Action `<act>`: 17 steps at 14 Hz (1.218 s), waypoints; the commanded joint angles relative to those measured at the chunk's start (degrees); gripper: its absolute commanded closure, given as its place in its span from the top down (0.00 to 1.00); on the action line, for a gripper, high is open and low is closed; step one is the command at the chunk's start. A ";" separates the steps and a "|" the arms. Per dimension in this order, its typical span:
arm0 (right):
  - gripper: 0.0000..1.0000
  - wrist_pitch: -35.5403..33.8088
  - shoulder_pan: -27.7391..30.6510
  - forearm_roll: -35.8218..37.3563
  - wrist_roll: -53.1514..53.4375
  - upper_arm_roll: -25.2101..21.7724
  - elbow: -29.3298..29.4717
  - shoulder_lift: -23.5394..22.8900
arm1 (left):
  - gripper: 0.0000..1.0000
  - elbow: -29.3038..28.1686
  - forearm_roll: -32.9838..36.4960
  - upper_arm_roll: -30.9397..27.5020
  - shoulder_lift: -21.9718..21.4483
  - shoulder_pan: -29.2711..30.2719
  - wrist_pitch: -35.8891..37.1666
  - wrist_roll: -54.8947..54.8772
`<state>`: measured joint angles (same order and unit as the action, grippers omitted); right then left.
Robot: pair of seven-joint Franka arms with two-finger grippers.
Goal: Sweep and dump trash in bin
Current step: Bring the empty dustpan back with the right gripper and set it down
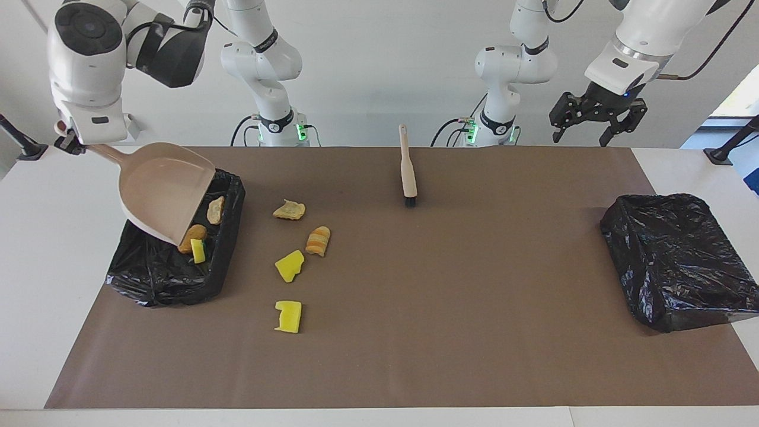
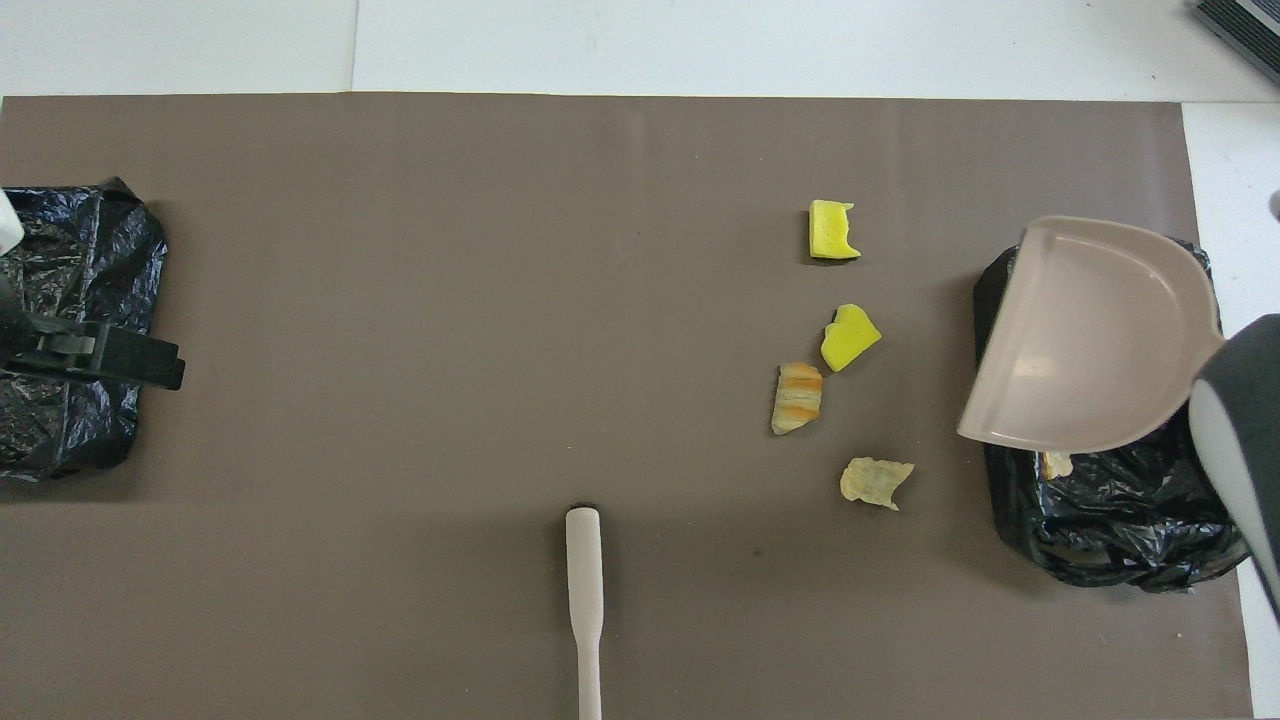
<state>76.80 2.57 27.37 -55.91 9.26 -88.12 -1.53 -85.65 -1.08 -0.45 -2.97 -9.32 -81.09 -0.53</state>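
Overhead view first, working outward from our own end of the bench (image 2: pixel 700 50). Nearest us lies the brush (image 1: pixel 407 169), flat on the brown mat (image 1: pixel 450 332) with its bristles pointing away from us; neither arm holds it, so we judge sweeping is paused while the pan is emptied.

Our right claw (image 1: pixel 70 142) is pressed together on the dustpan's handle and holds the dustpan (image 1: pixel 163 193) tipped lip-down over the bin (image 1: pixel 172 276) at the right arm's end of the bench. That tilt lets swept scraps slide off into the black liner. Three pieces of trash already sit in this bin: a tan crust (image 1: pixel 215 209), a brown bread-like lump (image 1: pixel 192 236) and a yellow, green-backed sponge bit (image 1: pixel 198 250).

Our left claw (image 1: pixel 597 115) hangs spread and empty, high over the left arm's end; that arm waits.

Four scraps remain on the mat beside the bin. Nearest us is a pale crumpled piece (image 2: pixel 876 481), then a striped orange piece (image 2: pixel 797 397), then a yellow sponge chunk (image 2: pixel 850 337), and farthest a notched yellow sponge (image 2: pixel 833 230). That makes seven scraps: three binned, four still to sweep.

We count two bins; the second bin (image 1: pixel 676 261) at the left arm's end shows no trash that we can see. One brush, one dustpan.
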 commanded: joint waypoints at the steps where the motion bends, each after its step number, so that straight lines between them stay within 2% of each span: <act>1: 0.00 1.67 -0.64 -10.18 24.17 3.99 0.75 -0.22 | 1.00 -2.07 0.55 -0.60 -1.60 -0.61 -0.21 -0.18; 2: 0.00 4.30 -2.03 -13.27 32.97 5.23 0.58 -0.74 | 1.00 -2.07 0.55 -0.60 -1.60 -0.53 -0.03 0.17; 5: 0.00 11.50 -9.76 -16.99 54.60 5.50 2.67 -8.46 | 1.00 -1.98 0.55 -0.60 -1.60 -0.44 0.32 0.53; 8: 0.00 15.82 -17.58 -18.22 74.99 5.50 9.86 -18.29 | 1.00 -1.80 0.64 -0.60 -1.60 -0.44 0.23 0.35; 10: 0.00 20.03 -19.96 -22.69 86.27 5.77 13.04 -22.70 | 1.00 -1.80 0.55 -0.60 -1.60 -0.44 0.23 0.35; 17: 0.00 32.43 -27.09 -25.42 93.43 5.77 12.36 -30.27 | 1.00 -1.80 0.55 -0.69 -1.60 -0.35 0.23 0.35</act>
<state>107.25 -23.43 4.15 35.69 14.92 -77.23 -29.66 -86.01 -1.08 -0.74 -3.19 -9.32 -81.09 -0.40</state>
